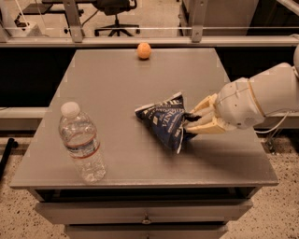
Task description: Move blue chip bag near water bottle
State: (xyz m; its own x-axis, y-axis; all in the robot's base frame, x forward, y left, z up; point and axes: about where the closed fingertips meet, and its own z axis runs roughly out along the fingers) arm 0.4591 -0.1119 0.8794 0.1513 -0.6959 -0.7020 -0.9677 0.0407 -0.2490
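Note:
The blue chip bag [164, 120], dark navy with white lettering, is held at its right edge just above the grey table top [140, 84]. My gripper [190, 122] comes in from the right on a white arm and is shut on the bag's right side. The water bottle [81, 142], clear with a white cap and a white-and-red label band, stands upright near the table's front left corner, a bag's width or so to the left of the bag.
A small orange ball [144, 50] lies near the table's far edge. The table has drawers [145, 217] below its front edge. A rail and an office chair [114, 14] stand behind the table.

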